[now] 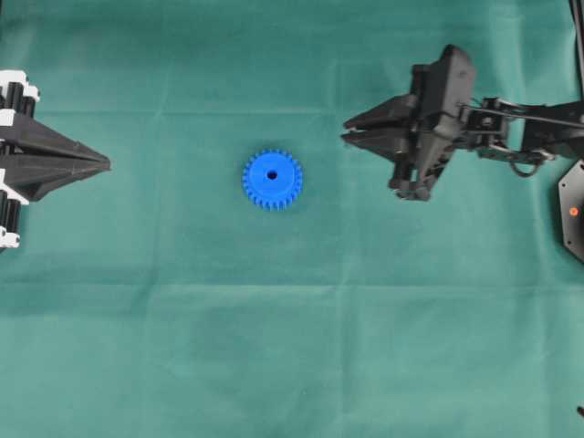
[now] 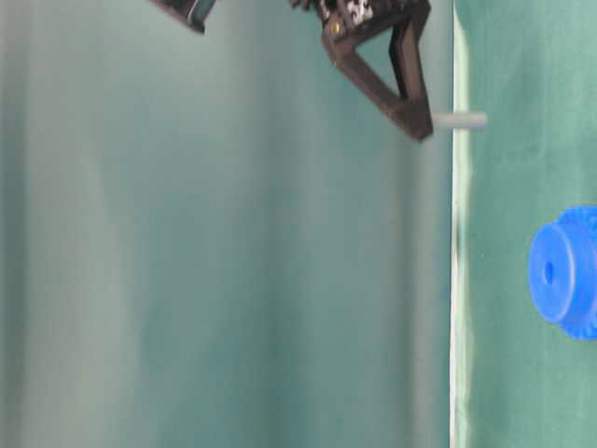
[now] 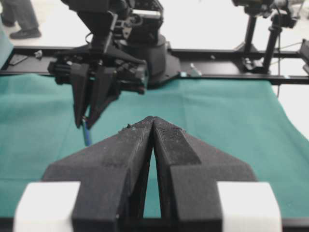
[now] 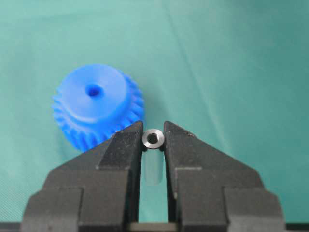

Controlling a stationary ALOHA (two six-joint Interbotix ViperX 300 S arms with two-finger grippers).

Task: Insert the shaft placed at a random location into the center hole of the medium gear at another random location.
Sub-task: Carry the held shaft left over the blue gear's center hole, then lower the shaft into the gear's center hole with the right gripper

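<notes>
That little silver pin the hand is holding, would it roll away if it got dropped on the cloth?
Probably, if it landed on its side: the shaft is a smooth round cylinder. It looks like rigid metal, so unlikely to bend. The right hand pinches it only at the fingertips, so its smooth surface might slip. The green cloth might slow any rolling.

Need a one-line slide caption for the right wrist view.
Right gripper pinches the metal pin end-on above green cloth, blue gear just beyond.
</notes>
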